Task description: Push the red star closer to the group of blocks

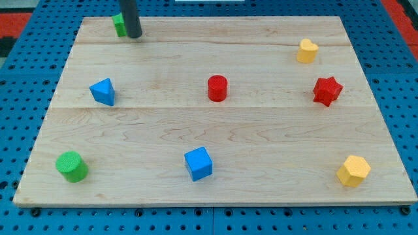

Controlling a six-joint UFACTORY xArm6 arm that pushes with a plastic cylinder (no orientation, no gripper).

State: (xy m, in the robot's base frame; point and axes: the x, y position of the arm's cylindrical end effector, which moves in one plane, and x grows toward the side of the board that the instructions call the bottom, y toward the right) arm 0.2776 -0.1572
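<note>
The red star lies at the view's right, on the wooden board. The red cylinder stands near the middle. My tip is at the view's top left, far from the red star, touching or just in front of a green block that it partly hides. A blue triangle-like block is at the left, a blue cube at bottom centre, and a green cylinder at bottom left.
A yellow block sits at the top right, above the red star. A yellow hexagon-like block sits at the bottom right. The board rests on a blue perforated surface.
</note>
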